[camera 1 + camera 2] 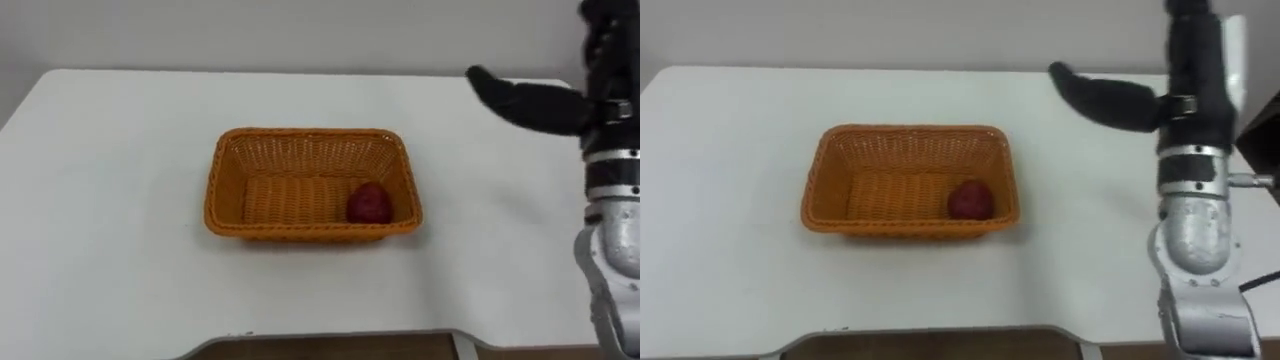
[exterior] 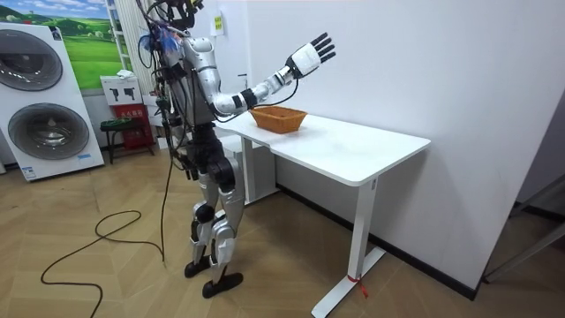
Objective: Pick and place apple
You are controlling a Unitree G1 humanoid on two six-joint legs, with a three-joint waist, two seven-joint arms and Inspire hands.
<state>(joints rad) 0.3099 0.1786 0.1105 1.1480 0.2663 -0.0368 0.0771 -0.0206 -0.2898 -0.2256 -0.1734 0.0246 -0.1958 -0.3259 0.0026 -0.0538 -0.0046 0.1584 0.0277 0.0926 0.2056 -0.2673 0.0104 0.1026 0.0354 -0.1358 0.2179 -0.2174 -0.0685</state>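
A dark red apple (image 1: 369, 203) lies inside an orange wicker basket (image 1: 310, 133), in its front right corner. The basket stands in the middle of the white table (image 1: 100, 200). My right hand (image 1: 560, 105) is raised above the table to the right of the basket, well clear of it. Its fingers are straight and its thumb sticks out toward the basket, with nothing held. The room view shows the same hand (image 2: 309, 55) spread open high over the basket (image 2: 278, 117), while I stand upright at the table's front side.
A white wall runs close behind the table's far edge. The table's front edge (image 1: 330, 335) lies near me. In the room view, washing machines (image 2: 40, 102) and a small stool stand behind me on the wooden floor.
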